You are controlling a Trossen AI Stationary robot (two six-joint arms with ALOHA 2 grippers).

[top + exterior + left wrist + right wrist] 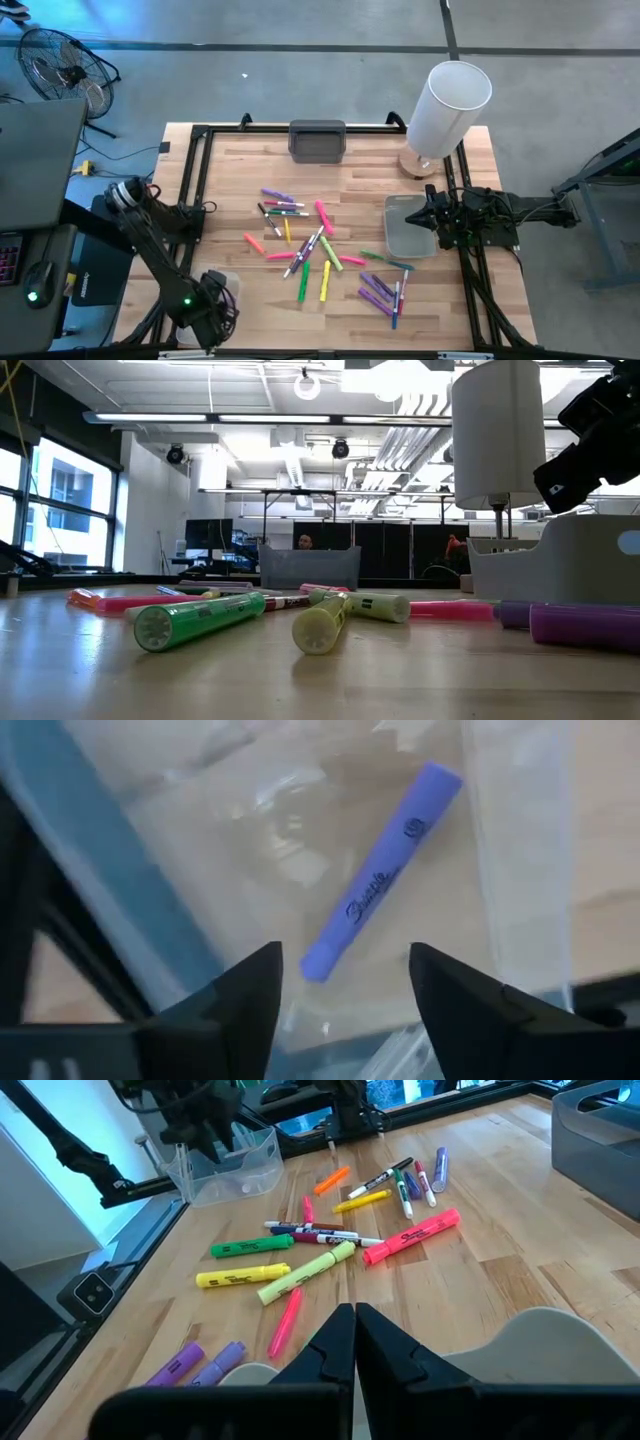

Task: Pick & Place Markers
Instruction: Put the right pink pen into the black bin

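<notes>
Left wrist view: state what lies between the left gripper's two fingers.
A purple marker lies loose in the clear tray, its near end between the open left gripper's fingertips; only this view shows it.

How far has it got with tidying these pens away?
Barely begun. One purple marker lies in the clear tray, just under the left claw, whose fingers are open. The right claw waits shut over its own tray. The scattered markers remain on the table.

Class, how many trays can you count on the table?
3: a grey tray at the back edge, a clear tray below the left hand, a third tray below the right hand. None looks hidden.
</notes>
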